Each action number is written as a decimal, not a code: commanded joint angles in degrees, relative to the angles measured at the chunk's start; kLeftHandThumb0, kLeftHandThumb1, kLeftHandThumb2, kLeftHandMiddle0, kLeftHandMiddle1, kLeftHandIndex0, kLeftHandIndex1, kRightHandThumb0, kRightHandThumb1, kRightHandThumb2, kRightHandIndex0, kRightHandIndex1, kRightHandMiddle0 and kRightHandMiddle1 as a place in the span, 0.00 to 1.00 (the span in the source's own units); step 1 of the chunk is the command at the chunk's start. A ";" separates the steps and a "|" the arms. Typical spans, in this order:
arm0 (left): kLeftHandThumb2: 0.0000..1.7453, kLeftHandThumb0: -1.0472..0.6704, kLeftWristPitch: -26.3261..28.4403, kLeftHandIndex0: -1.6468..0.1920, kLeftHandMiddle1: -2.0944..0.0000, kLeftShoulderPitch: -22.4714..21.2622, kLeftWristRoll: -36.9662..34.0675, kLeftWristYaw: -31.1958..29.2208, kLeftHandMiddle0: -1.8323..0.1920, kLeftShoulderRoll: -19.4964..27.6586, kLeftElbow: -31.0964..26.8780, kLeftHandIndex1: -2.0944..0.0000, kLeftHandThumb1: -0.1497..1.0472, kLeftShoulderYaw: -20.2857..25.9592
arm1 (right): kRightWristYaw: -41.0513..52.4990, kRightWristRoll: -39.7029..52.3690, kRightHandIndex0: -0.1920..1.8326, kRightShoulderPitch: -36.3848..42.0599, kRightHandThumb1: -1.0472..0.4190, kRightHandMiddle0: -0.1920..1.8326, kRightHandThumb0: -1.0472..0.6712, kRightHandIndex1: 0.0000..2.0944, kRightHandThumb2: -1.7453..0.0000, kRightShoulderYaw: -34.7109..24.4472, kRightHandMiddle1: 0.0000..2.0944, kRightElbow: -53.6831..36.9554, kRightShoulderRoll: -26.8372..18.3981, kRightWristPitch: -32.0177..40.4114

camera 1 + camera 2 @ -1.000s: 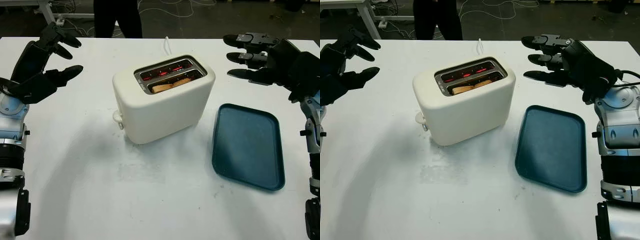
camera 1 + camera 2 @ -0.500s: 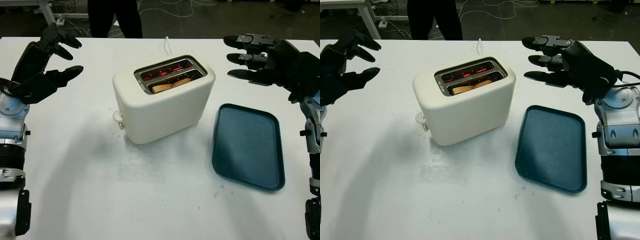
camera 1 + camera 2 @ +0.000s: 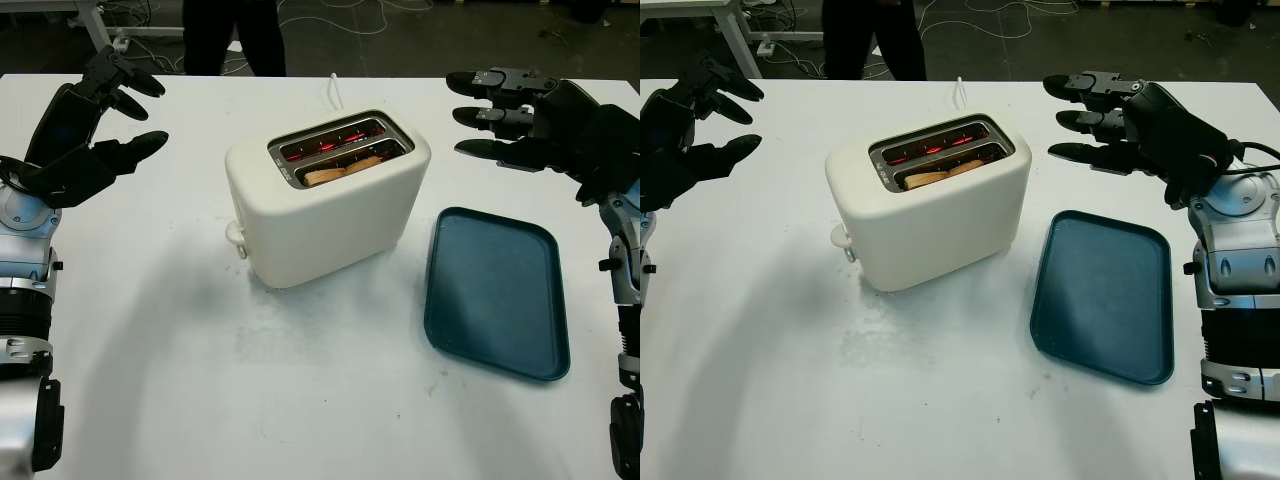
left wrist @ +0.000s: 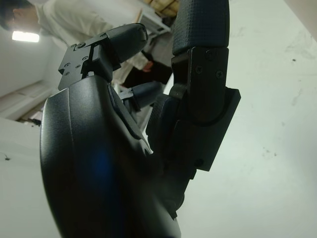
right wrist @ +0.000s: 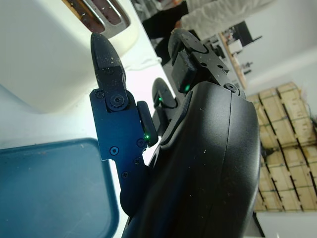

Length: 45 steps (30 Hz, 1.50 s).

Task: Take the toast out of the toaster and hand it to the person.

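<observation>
A cream toaster (image 3: 325, 205) stands mid-table, its slots glowing red. A slice of toast (image 3: 343, 168) sits low in the nearer slot. My left hand (image 3: 95, 125) hovers open above the table's left side, well clear of the toaster. At the right, my right hand (image 3: 510, 115) is raised and open, a short way from the toaster's right end and behind the tray. A person (image 3: 232, 35) in dark trousers stands beyond the far edge of the table.
A dark teal tray (image 3: 497, 290) lies flat on the white table (image 3: 300, 400) to the right of the toaster. The toaster's white cord (image 3: 333, 90) runs off the far edge. Cables lie on the floor behind.
Both hands and the toaster hold still. The person's legs behind the table have shifted slightly.
</observation>
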 commanded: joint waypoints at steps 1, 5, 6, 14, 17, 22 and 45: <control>0.22 0.00 -0.04 0.90 0.22 -0.35 -1.24 -0.38 0.91 -0.27 -0.24 0.30 0.89 0.42 | 0.30 0.38 0.34 -0.63 0.11 0.32 0.29 0.00 1.00 -0.08 0.00 0.00 -0.19 -0.77; 0.23 0.00 -1.24 0.90 0.22 -0.48 -0.39 0.40 0.91 -0.08 0.25 0.30 0.89 0.26 | 0.32 0.35 0.34 -0.68 0.11 0.33 0.29 0.00 1.00 -0.09 0.00 0.02 -0.31 -0.46; 0.23 0.00 -1.32 0.90 0.22 -0.52 -0.68 0.21 0.91 -0.15 0.33 0.30 0.89 0.35 | 0.34 0.29 0.34 -0.71 0.11 0.33 0.29 0.00 1.00 -0.09 0.00 0.02 -0.37 -0.58; 0.23 0.00 -1.32 0.90 0.22 -0.46 -0.30 0.35 0.91 0.01 0.73 0.30 0.89 0.21 | 0.39 0.32 0.34 -0.49 0.10 0.32 0.31 0.00 1.00 -0.08 0.00 0.23 -0.18 -0.87; 0.24 0.00 -1.07 0.90 0.22 -0.38 -0.38 0.17 0.91 0.00 0.56 0.30 0.89 0.18 | 0.39 0.69 0.34 -0.44 0.11 0.32 0.31 0.00 1.00 -0.31 0.00 -0.11 -0.02 -0.23; 0.23 0.00 0.68 0.90 0.21 0.21 -0.93 -0.19 0.91 -0.25 -0.24 0.29 0.89 0.32 | 0.46 0.74 0.34 -0.38 0.11 0.33 0.31 0.00 1.00 -0.45 0.00 0.20 -0.01 -0.73; 0.24 0.00 -0.03 0.90 0.18 -0.41 0.42 -0.44 0.91 -0.90 2.21 0.25 0.89 -0.65 | 1.46 0.67 0.32 -4.46 0.11 0.31 0.31 0.00 1.00 1.97 0.00 5.06 1.84 -5.10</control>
